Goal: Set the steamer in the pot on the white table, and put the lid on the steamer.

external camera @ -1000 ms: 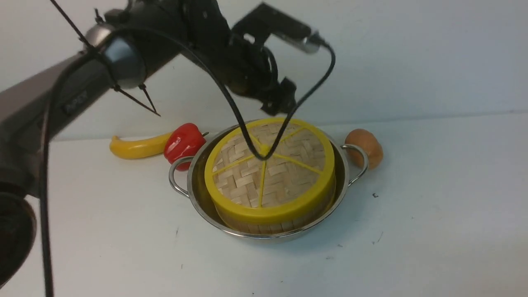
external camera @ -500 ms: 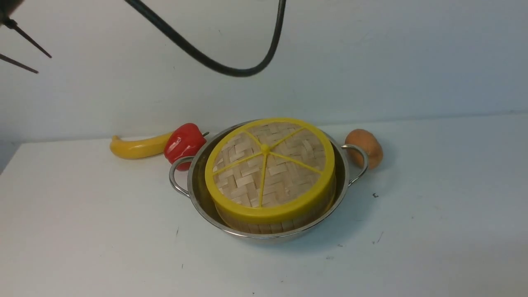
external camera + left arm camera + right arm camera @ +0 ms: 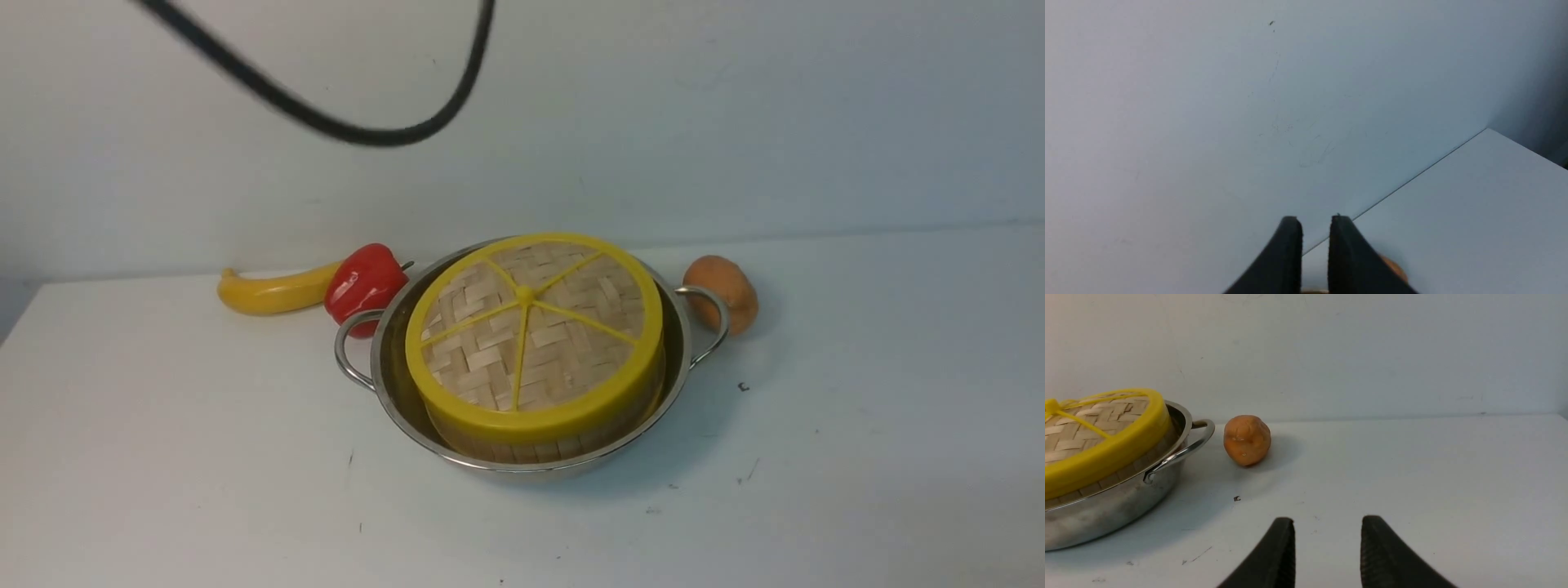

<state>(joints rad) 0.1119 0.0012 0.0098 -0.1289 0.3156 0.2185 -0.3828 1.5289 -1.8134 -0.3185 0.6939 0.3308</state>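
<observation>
The woven bamboo lid (image 3: pixel 531 327) with its thick yellow rim lies on the steamer (image 3: pixel 522 447), whose wooden-strip wall shows just below the rim. Both sit inside the shiny steel pot (image 3: pixel 392 384) on the white table (image 3: pixel 204 449). The right wrist view shows the lid (image 3: pixel 1098 428), steamer wall (image 3: pixel 1126 471) and pot (image 3: pixel 1106 514) off to one side. My right gripper (image 3: pixel 1327 522) hovers low over bare table, open and empty. My left gripper (image 3: pixel 1314 220) is shut on nothing, raised and facing the white wall. Neither gripper appears in the front view.
A yellow banana (image 3: pixel 269 292) and a red pepper (image 3: pixel 363 282) lie behind the pot's left handle. An orange-brown round fruit (image 3: pixel 722 290) sits by the right handle, seen too in the right wrist view (image 3: pixel 1247 439). A black cable (image 3: pixel 359 131) loops across the top.
My left arm has lifted away from above the lid and left the front view; only its cable remains. Its gripper has gone from open to shut. Lid, steamer and pot stayed still.
</observation>
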